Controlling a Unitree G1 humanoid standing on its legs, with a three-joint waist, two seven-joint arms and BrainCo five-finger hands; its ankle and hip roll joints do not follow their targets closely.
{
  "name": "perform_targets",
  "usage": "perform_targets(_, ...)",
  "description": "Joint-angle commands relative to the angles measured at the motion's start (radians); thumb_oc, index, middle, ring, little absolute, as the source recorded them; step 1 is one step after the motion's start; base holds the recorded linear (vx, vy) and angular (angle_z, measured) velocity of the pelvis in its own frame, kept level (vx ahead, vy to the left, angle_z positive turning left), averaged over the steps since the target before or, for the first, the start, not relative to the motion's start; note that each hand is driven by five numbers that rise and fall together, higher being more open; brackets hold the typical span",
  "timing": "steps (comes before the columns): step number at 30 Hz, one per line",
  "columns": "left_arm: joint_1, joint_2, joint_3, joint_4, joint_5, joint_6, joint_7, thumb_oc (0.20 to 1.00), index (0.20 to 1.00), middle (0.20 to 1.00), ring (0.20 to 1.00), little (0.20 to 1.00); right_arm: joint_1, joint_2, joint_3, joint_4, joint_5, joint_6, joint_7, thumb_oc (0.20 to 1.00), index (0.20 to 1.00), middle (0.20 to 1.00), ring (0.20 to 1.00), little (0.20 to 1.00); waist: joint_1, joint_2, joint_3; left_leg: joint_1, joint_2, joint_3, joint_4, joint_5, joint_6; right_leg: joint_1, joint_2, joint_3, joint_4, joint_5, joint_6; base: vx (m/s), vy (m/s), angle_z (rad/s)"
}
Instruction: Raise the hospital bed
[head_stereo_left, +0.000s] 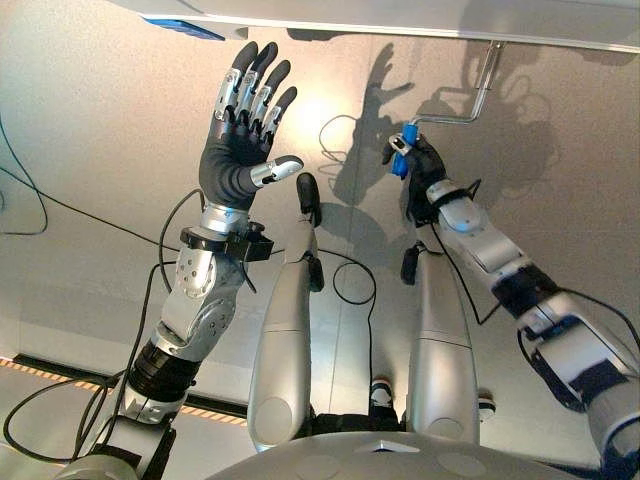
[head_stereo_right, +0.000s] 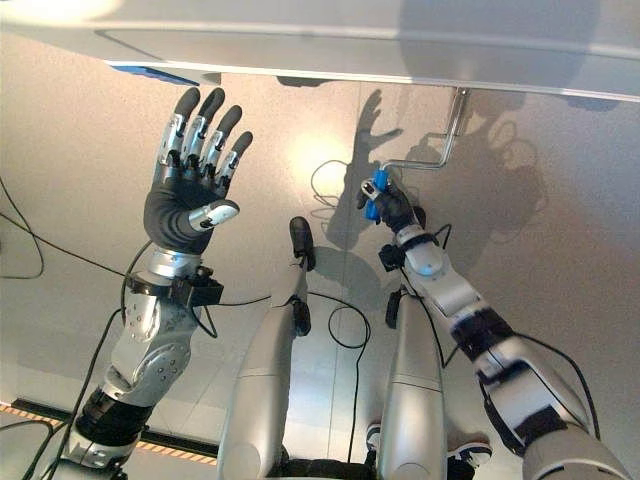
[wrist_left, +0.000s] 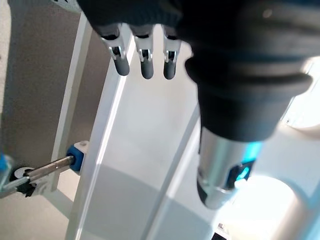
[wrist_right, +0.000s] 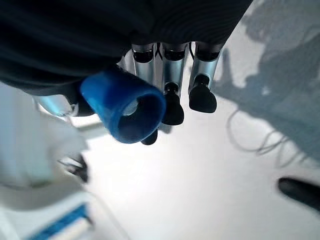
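The white end of the hospital bed (head_stereo_left: 400, 20) runs along the top of the eye views. A bent metal crank (head_stereo_left: 468, 110) hangs down from it and ends in a blue handle (head_stereo_left: 402, 150). My right hand (head_stereo_left: 422, 160) is shut on that blue handle (wrist_right: 125, 107), fingers curled round it. My left hand (head_stereo_left: 245, 130) is raised to the left of the crank, open with fingers spread, holding nothing and apart from the bed. The left wrist view shows the bed's white frame (wrist_left: 130, 150) and the crank shaft (wrist_left: 47, 167).
Grey floor lies below the bed. A blue fitting (head_stereo_left: 185, 27) sits on the bed's edge at the upper left. An orange-striped strip (head_stereo_left: 60, 375) crosses the floor at the lower left.
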Motion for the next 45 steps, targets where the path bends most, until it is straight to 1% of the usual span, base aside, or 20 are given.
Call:
perform_targets(1,0.087,0.068,0.021,-0.105,0.042,-0.069,-0.049,1.000,1.000,1.000,1.000,1.000,0.022,0.078,-0.065,-0.281,0.070,-0.230,0.101,0.200,0.200,0.200,0.200,0.200,-0.057,-0.030,-0.009,0.019,-0.099,0.015,0.095,-0.120,0.047,0.107,-0.036,0.036,-0.130,0.032,0.122,0.01,-0.065,-0.03)
perform_targets(4,0.112,0.080,0.050,-0.114,0.036,-0.063,-0.070,1.000,1.000,1.000,1.000,1.000,0.101,0.080,-0.192,-0.339,0.107,-0.263,0.090,0.200,0.200,0.200,0.200,0.200,-0.075,-0.038,-0.009,0.039,-0.092,0.019,0.085,-0.122,0.045,0.118,-0.027,0.037,-0.132,0.028,0.121,0.00,-0.066,-0.02)
perform_targets(7,0.128,0.077,0.074,-0.125,0.024,-0.059,-0.087,1.000,1.000,1.000,1.000,1.000,0.144,0.093,-0.272,-0.374,0.131,-0.290,0.081,0.200,0.200,0.200,0.200,0.200,-0.087,-0.045,-0.009,0.057,-0.083,0.023,0.077,-0.124,0.043,0.126,-0.012,0.038,-0.128,0.019,0.115,0.00,-0.088,-0.07)
perform_targets(11,0.138,0.076,0.091,-0.136,0.010,-0.056,-0.100,1.000,1.000,1.000,1.000,1.000,0.167,0.103,-0.329,-0.383,0.147,-0.308,0.062,0.200,0.200,0.200,0.200,0.200,-0.098,-0.052,-0.009,0.074,-0.072,0.023,0.069,-0.122,0.037,0.136,0.000,0.036,-0.121,0.009,0.109,0.00,-0.103,-0.03)
perform_targets(15,0.148,0.069,0.121,-0.147,-0.010,-0.047,-0.118,1.000,1.000,1.000,1.000,1.000,0.192,0.116,-0.438,-0.325,0.128,-0.332,-0.020,0.200,0.200,0.200,0.200,0.200,-0.110,-0.061,-0.009,0.112,-0.056,0.019,0.045,-0.115,0.026,0.157,0.024,0.032,-0.115,-0.007,0.098,0.00,-0.110,-0.03)
perform_targets(16,0.148,0.069,0.121,-0.147,-0.010,-0.047,-0.118,1.000,1.000,1.000,1.000,1.000,0.192,0.116,-0.438,-0.325,0.127,-0.332,-0.021,0.200,0.200,0.200,0.200,0.200,-0.109,-0.061,-0.009,0.113,-0.056,0.019,0.044,-0.115,0.026,0.157,0.024,0.032,-0.115,-0.007,0.098,0.01,-0.119,-0.02)
perform_targets(18,0.149,0.061,0.139,-0.149,-0.025,-0.051,-0.121,1.000,1.000,1.000,1.000,1.000,0.192,0.105,-0.500,-0.248,0.082,-0.341,-0.096,0.200,0.200,0.200,0.200,0.200,-0.114,-0.069,-0.009,0.126,-0.045,0.016,0.033,-0.108,0.019,0.160,0.035,0.028,-0.109,-0.016,0.093,0.01,-0.131,-0.01)
perform_targets(23,0.139,0.050,0.137,-0.154,-0.049,-0.046,-0.118,1.000,1.000,1.000,1.000,1.000,0.150,0.088,-0.589,-0.041,0.113,-0.361,-0.200,0.200,0.200,0.200,0.200,0.200,-0.115,-0.071,-0.009,0.135,-0.032,0.009,0.024,-0.102,0.012,0.153,0.047,0.021,-0.087,-0.031,0.085,0.00,-0.082,0.00)
perform_targets(26,0.132,0.052,0.127,-0.159,-0.056,-0.049,-0.117,1.000,1.000,1.000,1.000,1.000,0.106,0.033,-0.629,0.113,0.107,-0.363,-0.261,0.200,0.200,0.200,0.200,0.200,-0.111,-0.066,-0.009,0.144,-0.029,0.003,0.015,-0.099,0.008,0.153,0.050,0.017,-0.081,-0.039,0.082,0.01,-0.033,0.01)
perform_targets(28,0.131,0.059,0.118,-0.161,-0.055,-0.047,-0.117,1.000,1.000,1.000,1.000,1.000,0.088,-0.025,-0.627,0.221,0.065,-0.333,-0.289,0.200,0.200,0.200,0.200,0.200,-0.105,-0.064,-0.009,0.147,-0.027,0.001,0.011,-0.097,0.006,0.151,0.052,0.014,-0.073,-0.042,0.081,0.00,0.000,0.00)
perform_targets(29,0.129,0.058,0.119,-0.161,-0.055,-0.047,-0.118,1.000,1.000,1.000,1.000,1.000,0.082,-0.028,-0.626,0.224,0.066,-0.334,-0.289,0.200,0.200,0.200,0.200,0.200,-0.106,-0.064,-0.009,0.140,-0.028,0.002,0.009,-0.089,0.006,0.144,0.052,0.015,-0.076,-0.034,0.080,0.00,0.000,0.00)
perform_targets(31,0.125,0.076,0.091,-0.165,-0.055,-0.047,-0.121,1.000,1.000,1.000,1.000,1.000,0.047,-0.100,-0.604,0.407,0.070,-0.290,-0.293,0.200,0.200,0.200,0.200,0.200,-0.098,-0.059,-0.009,0.150,-0.026,-0.001,0.006,-0.094,0.003,0.151,0.051,0.011,-0.068,-0.047,0.079,0.00,0.000,0.00)
perform_targets(36,0.109,0.108,0.032,-0.164,-0.058,-0.040,-0.124,1.000,1.000,1.000,1.000,1.000,-0.068,-0.203,-0.483,0.768,0.093,-0.187,-0.230,0.200,0.200,0.200,0.200,0.200,-0.079,-0.053,-0.009,0.141,-0.027,-0.004,0.009,-0.092,-0.001,0.146,0.050,0.003,-0.060,-0.048,0.076,0.00,-0.001,0.02)
perform_targets(37,0.106,0.107,0.034,-0.163,-0.058,-0.041,-0.124,1.000,1.000,1.000,1.000,1.000,-0.078,-0.206,-0.479,0.776,0.096,-0.189,-0.226,0.200,0.200,0.200,0.200,0.200,-0.081,-0.053,-0.009,0.134,-0.027,-0.003,0.008,-0.085,-0.001,0.139,0.050,0.004,-0.064,-0.039,0.075,-0.01,-0.004,0.04)
perform_targets(38,0.103,0.114,0.020,-0.161,-0.058,-0.039,-0.123,1.000,1.000,1.000,1.000,1.000,-0.094,-0.215,-0.444,0.836,0.084,-0.162,-0.209,0.200,0.200,0.200,0.200,0.200,-0.075,-0.051,-0.009,0.136,-0.027,-0.005,0.011,-0.091,-0.002,0.143,0.049,0.001,-0.058,-0.048,0.075,-0.01,-0.020,0.04)
perform_targets(39,0.089,0.122,-0.001,-0.157,-0.058,-0.035,-0.124,1.000,1.000,1.000,1.000,1.000,-0.158,-0.237,-0.362,0.983,0.041,-0.099,-0.167,0.200,0.200,0.200,0.200,0.200,-0.063,-0.046,-0.009,0.126,-0.028,-0.010,0.017,-0.090,-0.002,0.136,0.045,-0.005,-0.056,-0.048,0.074,0.00,0.000,0.00)
perform_targets(40,0.080,0.124,-0.007,-0.156,-0.059,-0.033,-0.124,1.000,1.000,1.000,1.000,1.000,-0.186,-0.231,-0.311,1.037,0.012,-0.069,-0.141,0.200,0.200,0.200,0.200,0.200,-0.058,-0.041,-0.009,0.119,-0.029,-0.014,0.022,-0.090,-0.001,0.132,0.044,-0.008,-0.053,-0.049,0.073,-0.01,-0.031,0.03)
perform_targets(42,0.072,0.125,-0.012,-0.154,-0.059,-0.032,-0.123,1.000,1.000,1.000,1.000,1.000,-0.216,-0.232,-0.283,1.069,-0.006,-0.051,-0.133,0.200,0.200,0.200,0.200,0.200,-0.052,-0.037,-0.009,0.112,-0.031,-0.016,0.026,-0.090,0.000,0.128,0.043,-0.010,-0.048,-0.051,0.071,-0.01,-0.010,0.03)
perform_targets(43,0.056,0.119,-0.024,-0.150,-0.059,-0.028,-0.122,1.000,1.000,1.000,1.000,1.000,-0.254,-0.207,-0.236,1.124,-0.047,-0.015,-0.108,0.200,0.200,0.200,0.200,0.200,-0.040,-0.032,-0.009,0.100,-0.034,-0.023,0.036,-0.090,0.004,0.120,0.041,-0.014,-0.039,-0.052,0.069,-0.01,-0.014,0.05)
perform_targets(45,0.048,0.114,-0.025,-0.146,-0.063,-0.023,-0.122,1.000,1.000,1.000,1.000,1.000,-0.270,-0.185,-0.213,1.144,-0.069,0.001,-0.100,0.200,0.200,0.200,0.200,0.200,-0.035,-0.028,-0.009,0.088,-0.037,-0.028,0.045,-0.092,0.007,0.113,0.038,-0.016,-0.031,-0.055,0.068,-0.01,-0.011,0.05)
